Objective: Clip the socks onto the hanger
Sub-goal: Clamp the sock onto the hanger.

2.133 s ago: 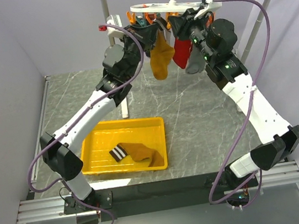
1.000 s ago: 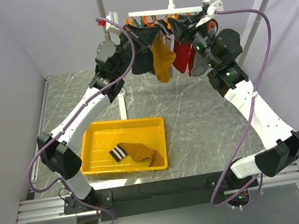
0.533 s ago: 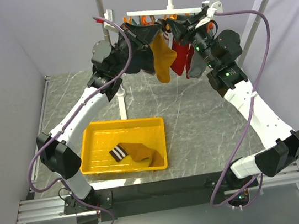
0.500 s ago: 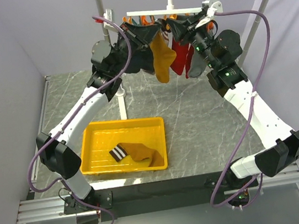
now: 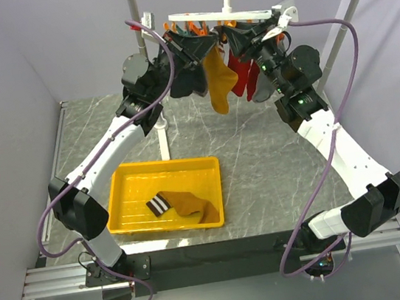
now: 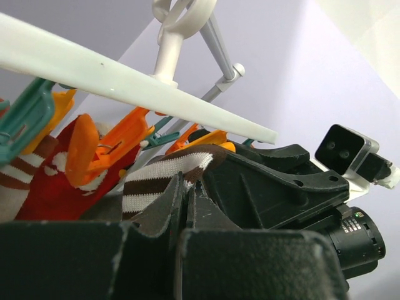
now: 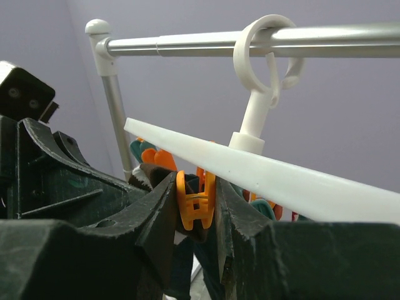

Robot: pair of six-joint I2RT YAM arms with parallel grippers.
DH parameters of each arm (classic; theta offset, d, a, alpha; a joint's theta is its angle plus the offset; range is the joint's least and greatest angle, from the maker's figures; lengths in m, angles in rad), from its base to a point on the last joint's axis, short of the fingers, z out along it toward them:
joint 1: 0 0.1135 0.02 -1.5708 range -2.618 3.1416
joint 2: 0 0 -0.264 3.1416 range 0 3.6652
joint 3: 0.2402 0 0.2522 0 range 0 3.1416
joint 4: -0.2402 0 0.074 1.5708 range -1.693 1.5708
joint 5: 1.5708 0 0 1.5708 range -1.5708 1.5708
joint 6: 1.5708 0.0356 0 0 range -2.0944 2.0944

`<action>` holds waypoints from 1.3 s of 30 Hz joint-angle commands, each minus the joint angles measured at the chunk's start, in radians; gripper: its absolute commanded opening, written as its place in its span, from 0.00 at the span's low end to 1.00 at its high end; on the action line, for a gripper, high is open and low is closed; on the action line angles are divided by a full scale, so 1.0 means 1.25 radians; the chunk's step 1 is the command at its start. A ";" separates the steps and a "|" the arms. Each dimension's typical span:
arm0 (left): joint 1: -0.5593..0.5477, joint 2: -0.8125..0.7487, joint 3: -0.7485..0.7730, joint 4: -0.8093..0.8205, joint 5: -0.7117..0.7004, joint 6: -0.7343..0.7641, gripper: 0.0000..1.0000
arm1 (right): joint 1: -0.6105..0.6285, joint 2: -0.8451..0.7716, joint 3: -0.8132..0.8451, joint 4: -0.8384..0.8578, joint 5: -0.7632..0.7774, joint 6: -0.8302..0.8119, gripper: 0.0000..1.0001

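Overhead, left fingers (image 6: 177, 207) tight on a half-hidden sock cuff (image 6: 157, 181), right fingers (image 7: 166, 201) tight around an orange clip (image 7: 195, 201).

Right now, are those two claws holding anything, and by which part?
The left gripper pinches the mustard sock by its striped cuff. The right gripper squeezes an orange clip on the hanger, one finger on each side.

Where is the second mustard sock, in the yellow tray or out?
In. The second sock lies flat inside the yellow tray, striped cuff leftward; the other sock hangs at the hanger.
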 commanded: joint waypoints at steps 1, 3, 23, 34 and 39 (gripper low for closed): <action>0.001 -0.032 0.009 0.010 0.015 -0.025 0.01 | 0.000 -0.036 -0.002 0.093 -0.019 0.015 0.00; 0.001 -0.033 0.006 0.000 0.004 -0.022 0.01 | -0.001 -0.038 0.000 0.101 -0.016 0.012 0.00; 0.001 -0.022 0.001 0.033 0.071 -0.062 0.01 | -0.002 -0.035 -0.013 0.123 -0.033 0.018 0.00; 0.019 -0.009 0.021 0.027 0.080 -0.062 0.01 | -0.010 -0.039 -0.009 0.123 -0.072 0.051 0.00; 0.041 -0.008 0.026 0.041 0.112 -0.044 0.01 | -0.016 -0.041 -0.004 0.109 -0.094 0.054 0.00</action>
